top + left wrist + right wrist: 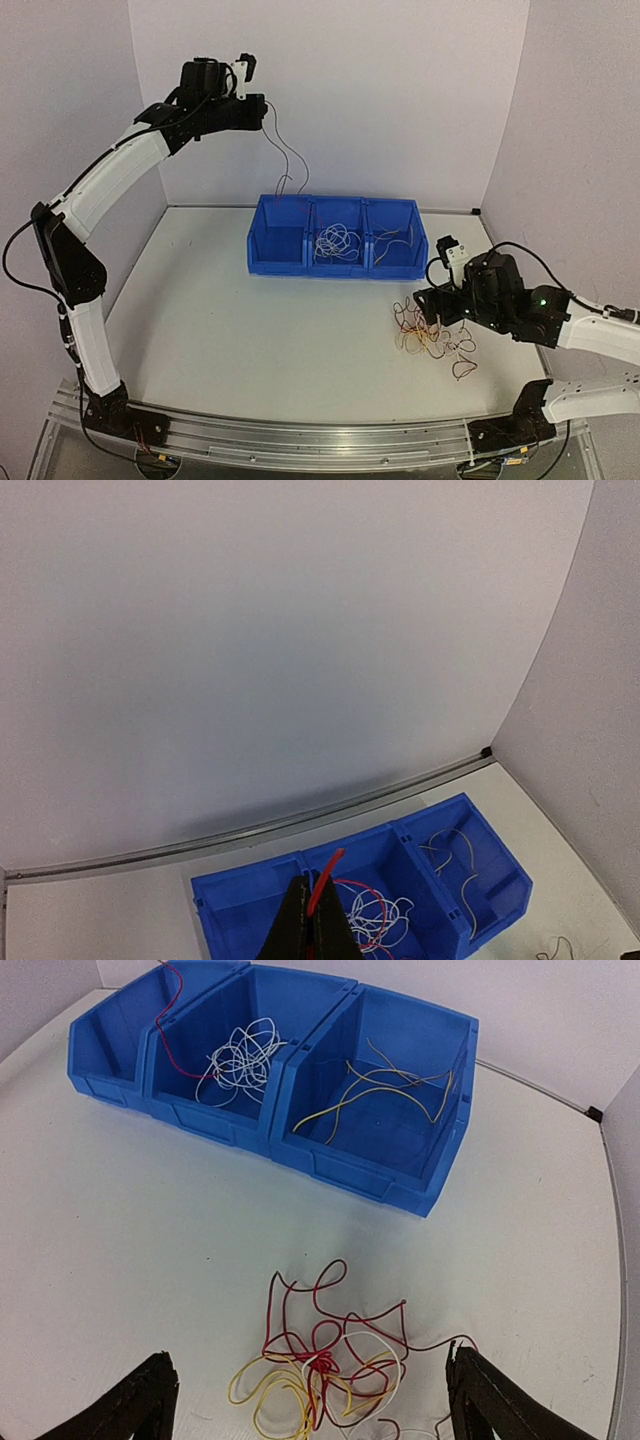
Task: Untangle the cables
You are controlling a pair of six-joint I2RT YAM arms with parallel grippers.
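Left arm: raised high above the back left of the table [220, 320], reaching toward the rear wall.
Left gripper [260, 103]: its fingers are pressed together, pinching a single red cable [322, 885] partway along its length.
Red cable: hangs from the left gripper in two loose wavy strands toward the blue bin [275, 262]. In the right wrist view it passes the divider between the left and middle compartments. Its lower end curls into the middle compartment.
Blue bin: three compartments side by side, sitting toward the back of the table with the open tops facing up.
Middle compartment: holds a tangle of white cables [240, 1055], with the lower end of the red cable touching them.
Right compartment: holds a few yellow cables [390, 1090] lying loosely across its floor.
Right arm: low over the table on the right side, well in front of the bin.
Right gripper [432, 303]: its fingers [140, 1405] stand wide apart and hold nothing. They sit to either side of the bundle in the wrist view. The tips do not touch the table.
Bundle of cables [330, 1360]: lies on the table in front of the right compartment and apart from the bin. It is a loose knot of red, yellow and white strands crossing one another. Several red loops stick out toward the bin and a yellow loop lies at the near left edge.
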